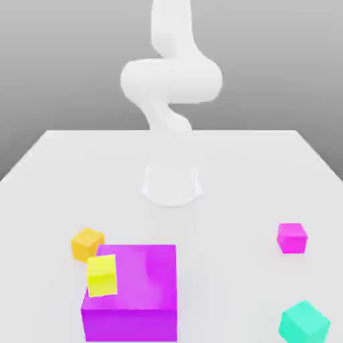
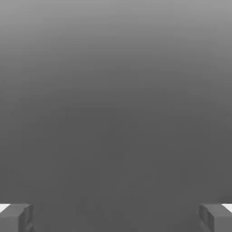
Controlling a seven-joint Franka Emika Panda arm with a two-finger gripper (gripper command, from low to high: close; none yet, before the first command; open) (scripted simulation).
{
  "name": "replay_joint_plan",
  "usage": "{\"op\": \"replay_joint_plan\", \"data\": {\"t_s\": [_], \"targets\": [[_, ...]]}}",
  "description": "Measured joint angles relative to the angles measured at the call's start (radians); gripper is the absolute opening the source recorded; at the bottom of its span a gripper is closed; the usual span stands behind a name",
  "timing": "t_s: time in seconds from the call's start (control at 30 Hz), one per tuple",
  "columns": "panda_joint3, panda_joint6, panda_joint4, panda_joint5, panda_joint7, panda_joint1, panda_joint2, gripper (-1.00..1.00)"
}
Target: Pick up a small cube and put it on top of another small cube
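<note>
The small teal cube sits on the white surface at the near corner on the exterior view's right, turned a little so one edge faces the camera. Nothing touches it and nothing lies just beside it. The closest thing is a small magenta cube, farther back on the same side and well apart from it.

The small bright yellow cube is across the surface on the exterior view's left. It overlaps the left edge of the big purple block; it looks to lean against or rest at that block's upper left corner, slightly tilted, though whether it stands on the block or beside it cannot be told from this angle. Just behind it and to the left sits a small orange cube, close to the purple block's back corner. The purple block is the bulkiest thing here and crowds the yellow cube on its right side.

The white arm rises from its round base at the middle of the surface, behind all the cubes, folded high above them.

In the hand view the claw has its two grey fingertips spread wide at opposite edges, with nothing between them, against plain grey background.
</note>
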Motion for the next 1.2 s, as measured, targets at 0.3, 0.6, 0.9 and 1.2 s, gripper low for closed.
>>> {"op": "replay_joint_plan", "data": {"t_s": [0.3,0.6,0.9,1.2], "targets": [[0.079,0.095,0.006,-0.022,-0.007,0.044,0.332,0.0],[0.151,0.187,0.011,-0.073,0.007,0.102,0.659,0.0],[0.179,0.278,0.017,-0.131,0.026,0.188,0.987,0.0],[0.133,0.424,0.051,-0.193,0.066,0.252,1.223,-1.0]]}}
